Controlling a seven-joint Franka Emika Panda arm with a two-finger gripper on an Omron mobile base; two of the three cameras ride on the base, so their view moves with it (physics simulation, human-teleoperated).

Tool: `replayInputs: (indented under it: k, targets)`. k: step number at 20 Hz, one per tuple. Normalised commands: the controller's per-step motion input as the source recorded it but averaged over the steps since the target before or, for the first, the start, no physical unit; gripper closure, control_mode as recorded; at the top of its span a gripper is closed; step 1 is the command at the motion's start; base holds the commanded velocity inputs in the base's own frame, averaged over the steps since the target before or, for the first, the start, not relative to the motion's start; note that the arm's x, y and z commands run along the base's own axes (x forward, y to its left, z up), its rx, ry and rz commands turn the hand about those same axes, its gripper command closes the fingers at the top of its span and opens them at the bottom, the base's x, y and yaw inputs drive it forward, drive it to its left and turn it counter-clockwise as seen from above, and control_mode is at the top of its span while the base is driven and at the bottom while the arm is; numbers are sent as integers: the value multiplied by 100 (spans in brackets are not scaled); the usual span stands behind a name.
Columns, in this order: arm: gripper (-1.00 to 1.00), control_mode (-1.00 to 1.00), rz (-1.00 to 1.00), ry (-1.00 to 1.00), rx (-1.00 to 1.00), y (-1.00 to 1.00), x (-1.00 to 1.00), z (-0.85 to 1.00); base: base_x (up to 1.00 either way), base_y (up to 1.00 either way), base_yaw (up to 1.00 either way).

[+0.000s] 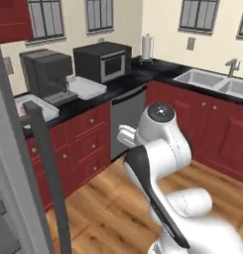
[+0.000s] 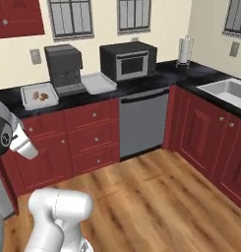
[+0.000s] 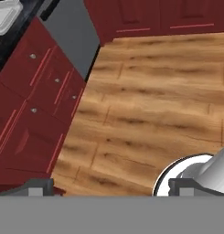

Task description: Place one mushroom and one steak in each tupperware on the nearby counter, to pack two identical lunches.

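Observation:
Two pale tupperware trays sit on the black counter (image 2: 141, 81) beside the coffee machine. The left tupperware (image 2: 28, 101) holds a small red steak (image 2: 37, 93) and an orange-brown mushroom (image 2: 45, 97); in the left base view it lies at the counter's near end (image 1: 41, 105). Nothing shows inside the right tupperware (image 2: 98, 82), also seen in the left base view (image 1: 87, 87). My gripper (image 3: 114, 187) is open, its fingertips (image 3: 38, 187) far apart with nothing between, facing the wood floor in front of the red drawers. A tray corner (image 3: 3, 16) peeks in at the hand view's top left.
A coffee machine (image 2: 64, 66) and a microwave (image 2: 128, 60) stand at the back of the counter. A grey dishwasher front (image 2: 141, 120) lies below, and a sink (image 2: 227, 91) on the right-hand run. A grey upright handle (image 1: 48, 168) stands close on the left.

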Motion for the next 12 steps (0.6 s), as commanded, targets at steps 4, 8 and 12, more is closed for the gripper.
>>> replayInputs:
  k: [4,8,12]
  targets:
    - [-100,100,0,0,0,0,0,0,-100,36,-72]
    - [-100,100,0,0,0,0,0,0,-100,28,-78]
    - [-100,100,0,0,0,0,0,0,-94,0,-64]
